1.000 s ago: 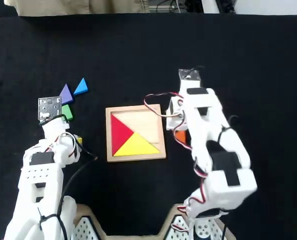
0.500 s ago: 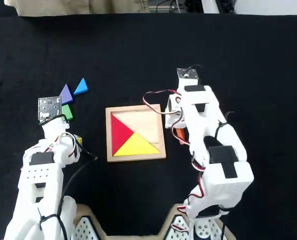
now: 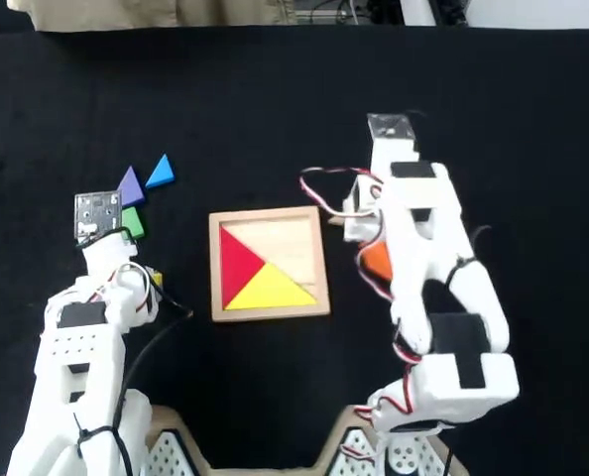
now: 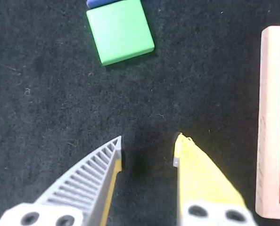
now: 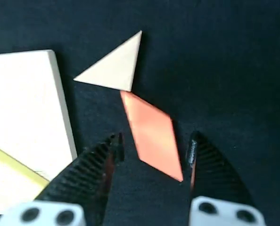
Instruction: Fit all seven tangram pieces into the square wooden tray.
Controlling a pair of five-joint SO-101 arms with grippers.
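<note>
The square wooden tray (image 3: 314, 220) lies mid-table with a red triangle (image 3: 238, 264) and a yellow triangle (image 3: 272, 289) fitted in its lower-left half. Just right of the tray lies an orange parallelogram (image 5: 152, 134), tip to tip with a pale wooden triangle (image 5: 115, 66). My right gripper (image 5: 154, 140) hangs open over the parallelogram, one finger on each side. The orange piece (image 3: 377, 260) peeks out under that arm. A green square (image 4: 119, 31) lies ahead of my open, empty left gripper (image 4: 149, 141), left of the tray.
A purple triangle (image 3: 130, 185) and a blue triangle (image 3: 161, 173) lie beyond the green square (image 3: 133, 222) at the left. The tray's edge (image 4: 272, 122) shows beside the left gripper. Black cloth covers the table, with open room at the back and far right.
The right arm has shifted to the right, away from the tray, and more of the orange parallelogram shows beneath it. The left arm has stayed still.
</note>
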